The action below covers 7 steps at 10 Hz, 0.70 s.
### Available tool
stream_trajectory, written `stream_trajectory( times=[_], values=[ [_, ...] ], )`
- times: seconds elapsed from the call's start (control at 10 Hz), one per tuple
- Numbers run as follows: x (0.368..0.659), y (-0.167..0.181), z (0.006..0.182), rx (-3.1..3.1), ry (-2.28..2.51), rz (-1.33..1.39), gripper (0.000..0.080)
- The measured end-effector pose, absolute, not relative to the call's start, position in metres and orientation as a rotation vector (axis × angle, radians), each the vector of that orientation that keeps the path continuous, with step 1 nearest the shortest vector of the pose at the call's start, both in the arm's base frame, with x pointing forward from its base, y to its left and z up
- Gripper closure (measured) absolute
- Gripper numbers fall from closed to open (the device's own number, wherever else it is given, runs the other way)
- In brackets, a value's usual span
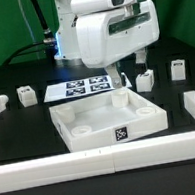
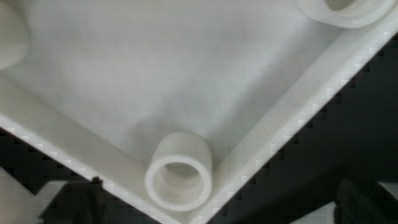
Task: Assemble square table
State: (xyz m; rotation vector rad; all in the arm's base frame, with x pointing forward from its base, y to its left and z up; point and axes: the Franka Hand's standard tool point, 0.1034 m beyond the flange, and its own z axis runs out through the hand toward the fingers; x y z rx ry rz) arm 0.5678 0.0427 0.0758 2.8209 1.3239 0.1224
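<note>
Currently one square table top point(image 1: 101, 117) lies amid four loose legs point(image 1: 26, 94); tool point(image 1: 138, 64) spread apart.

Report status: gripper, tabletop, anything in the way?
Gripper over far corner of tabletop, jaws fully open. Top lies flat, visible sockets empty, no legs fitted. Loose leg just beyond that corner; nothing blocking.
</note>
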Motion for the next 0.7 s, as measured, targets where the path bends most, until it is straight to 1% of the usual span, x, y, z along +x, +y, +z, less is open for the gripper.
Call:
stream_trajectory(
  times=[0.7],
  values=[
    [0.5691,0.0431,0.0759,2.818,1.322,0.137,0.0149]
  ],
)
